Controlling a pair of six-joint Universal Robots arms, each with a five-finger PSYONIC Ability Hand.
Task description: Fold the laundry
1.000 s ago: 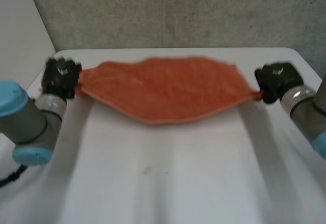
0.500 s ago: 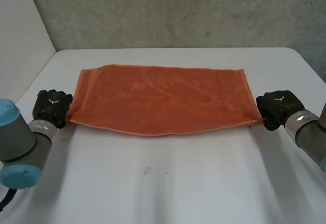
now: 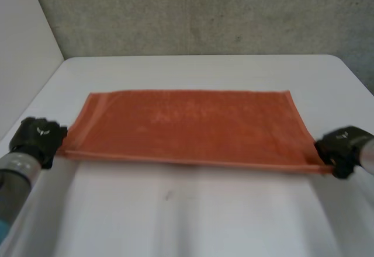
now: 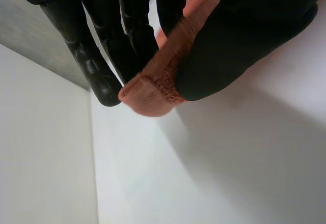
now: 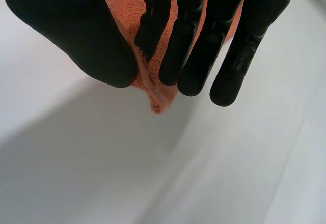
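The orange towel [image 3: 190,128] is held with its near edge up off the tabletop [image 3: 193,216], its long axis running between the hands. The left hand [image 3: 36,141] pinches its near left corner and the right hand [image 3: 345,149] pinches its near right corner.

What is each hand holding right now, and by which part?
Both hold the orange terry-cloth towel: the left hand pinches its near left corner, the right hand its near right corner.
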